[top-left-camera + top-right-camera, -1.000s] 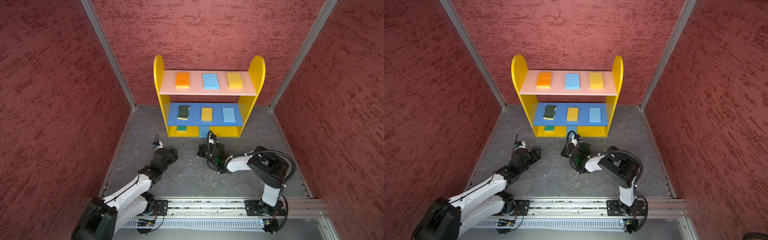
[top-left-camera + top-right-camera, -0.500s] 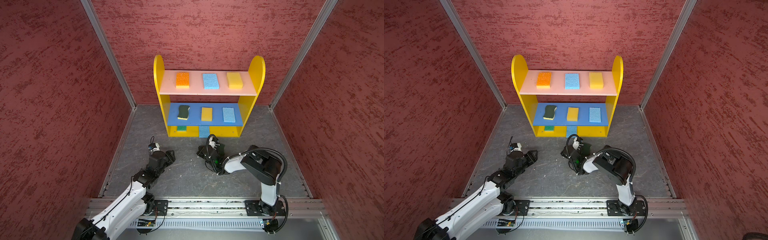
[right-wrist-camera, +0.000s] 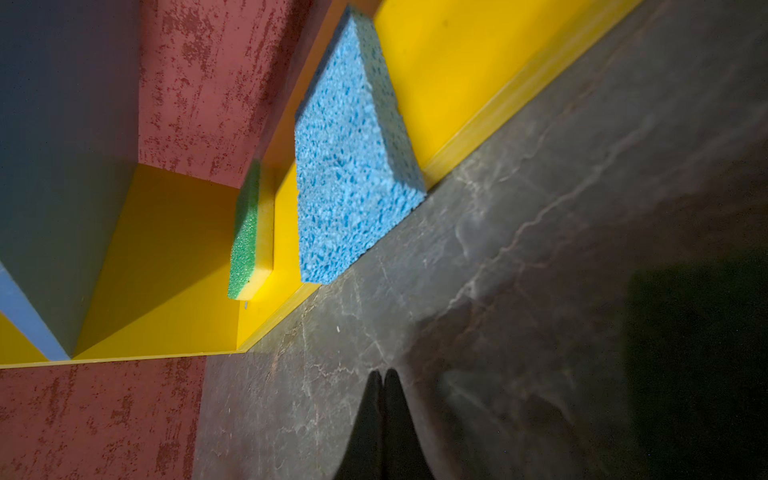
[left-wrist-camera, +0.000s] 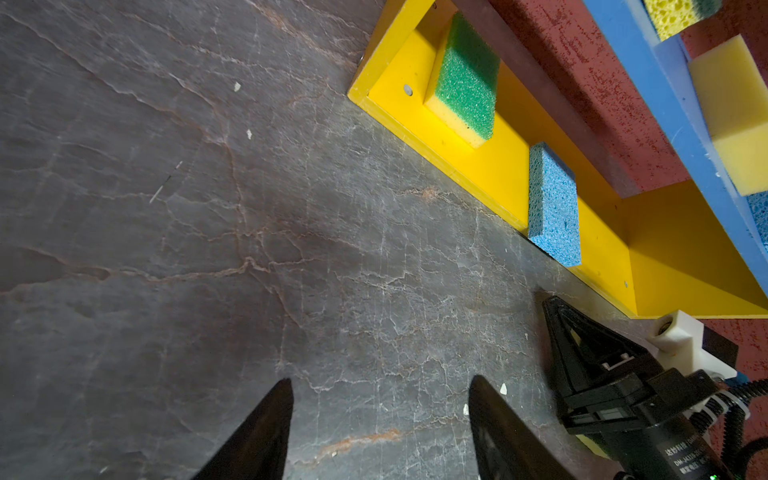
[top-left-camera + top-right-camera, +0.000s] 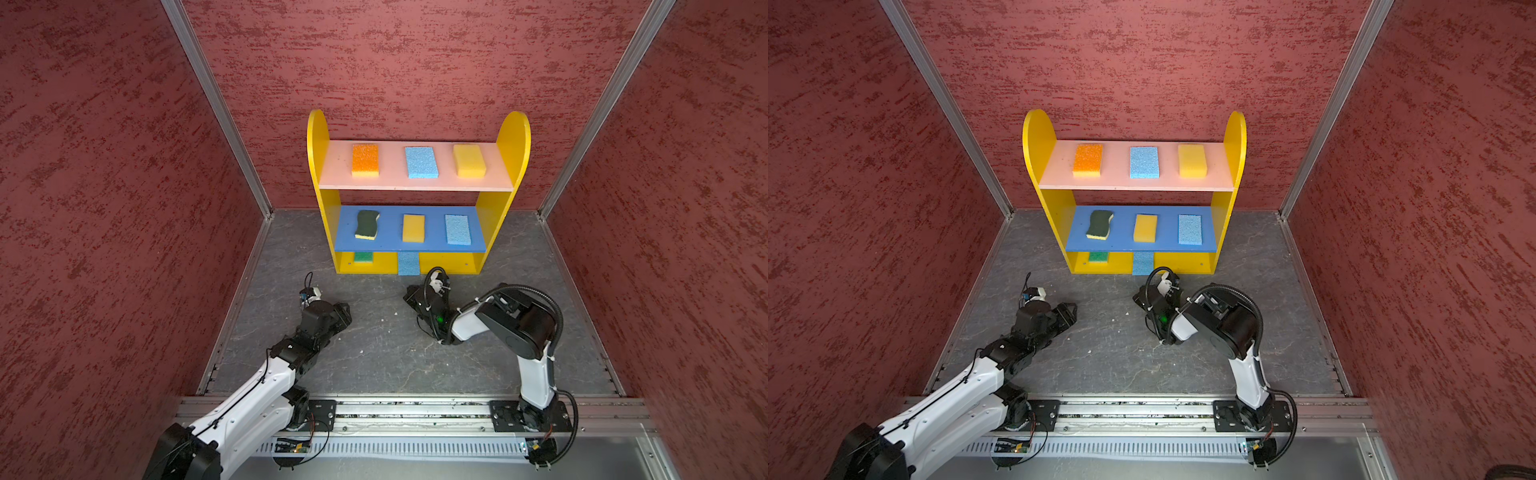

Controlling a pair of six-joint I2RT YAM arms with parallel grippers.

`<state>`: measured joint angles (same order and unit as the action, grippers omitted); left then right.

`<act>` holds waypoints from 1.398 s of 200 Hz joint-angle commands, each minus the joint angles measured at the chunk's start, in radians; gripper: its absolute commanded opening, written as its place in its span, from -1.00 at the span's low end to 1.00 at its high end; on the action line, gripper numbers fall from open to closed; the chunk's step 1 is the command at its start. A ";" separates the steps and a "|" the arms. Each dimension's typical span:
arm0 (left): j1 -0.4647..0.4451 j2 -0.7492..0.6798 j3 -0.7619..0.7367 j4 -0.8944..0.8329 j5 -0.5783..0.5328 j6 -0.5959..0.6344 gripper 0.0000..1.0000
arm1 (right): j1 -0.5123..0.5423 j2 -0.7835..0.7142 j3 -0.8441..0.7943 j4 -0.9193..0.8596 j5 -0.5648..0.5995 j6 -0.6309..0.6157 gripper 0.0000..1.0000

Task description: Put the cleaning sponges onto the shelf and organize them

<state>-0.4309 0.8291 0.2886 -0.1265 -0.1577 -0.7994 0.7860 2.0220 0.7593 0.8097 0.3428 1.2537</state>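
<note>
The shelf (image 5: 513, 137) stands at the back wall with sponges on every board. An orange sponge (image 5: 365, 160), a blue one (image 5: 421, 162) and a yellow one (image 5: 469, 161) lie on its pink upper board. The blue middle board holds a wavy dark-green scourer (image 5: 367, 224), a yellow sponge (image 5: 413, 228) and a blue sponge (image 5: 458, 229). On the yellow base lie a green-topped sponge (image 4: 467, 81) and a blue sponge (image 3: 353, 166) that overhangs the front lip. My left gripper (image 4: 380, 384) is open and empty above the floor. The right gripper (image 3: 383, 372) is shut and empty, just before the overhanging blue sponge.
Red textured walls (image 5: 104, 187) close in the grey stone floor (image 5: 374, 357) on three sides. A metal rail (image 5: 415, 411) with both arm bases runs along the front. Small white crumbs dot the floor (image 4: 248, 134). The right half of the shelf base (image 4: 681, 257) is bare.
Both arms shifted their elbows slightly while the grippers stayed almost in place before the shelf. The sponges have not moved, and neither gripper changed its opening.
</note>
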 commanded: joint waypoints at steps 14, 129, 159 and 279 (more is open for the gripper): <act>0.007 0.042 0.007 0.055 0.006 0.002 0.35 | -0.039 0.038 0.018 0.055 0.016 0.031 -1.00; 0.014 0.165 0.026 0.136 0.021 0.004 0.35 | -0.076 0.114 0.130 0.026 0.031 0.021 -1.00; 0.014 0.173 0.025 0.140 0.024 0.004 0.36 | -0.080 0.125 0.136 0.026 0.045 0.020 -1.00; 0.016 0.211 0.011 0.174 0.027 -0.002 0.35 | -0.087 0.160 0.183 0.059 0.069 -0.014 -1.00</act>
<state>-0.4206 1.0298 0.2939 0.0200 -0.1341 -0.7990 0.7094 2.1540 0.9279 0.8490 0.3759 1.2491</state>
